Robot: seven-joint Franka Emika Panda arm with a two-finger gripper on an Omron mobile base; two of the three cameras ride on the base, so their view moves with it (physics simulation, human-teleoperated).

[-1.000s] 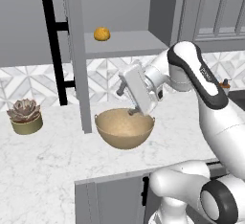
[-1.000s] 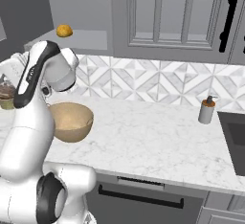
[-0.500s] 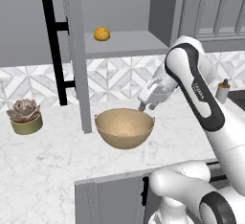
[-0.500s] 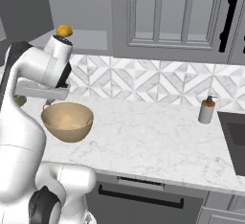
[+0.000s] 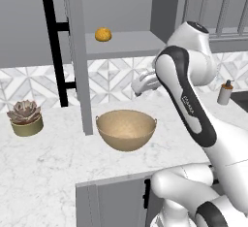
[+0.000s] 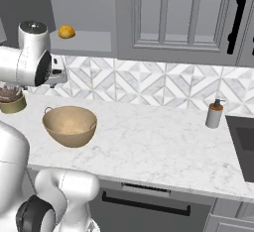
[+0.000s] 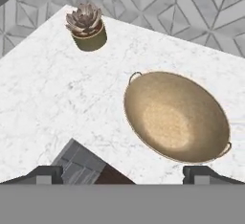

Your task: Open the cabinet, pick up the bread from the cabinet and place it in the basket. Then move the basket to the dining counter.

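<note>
With the bread (image 5: pixel 102 34) sitting alone on the open cabinet (image 5: pixel 121 44) shelf, above the empty basket (image 5: pixel 126 129) on the tabletop (image 5: pixel 48 158), the tool (image 7: pixel 122 173) — spread wide, holding nothing — should rise level and approach squarely.

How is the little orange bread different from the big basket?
The bread is a small golden-orange lump; the basket is a much bigger tan bowl with two rim handles. The bread sits up on the shelf of the open cabinet; the basket stands below on the marble worktop. The bread is solid; the basket is hollow with nothing in it. Both look rounded.
</note>
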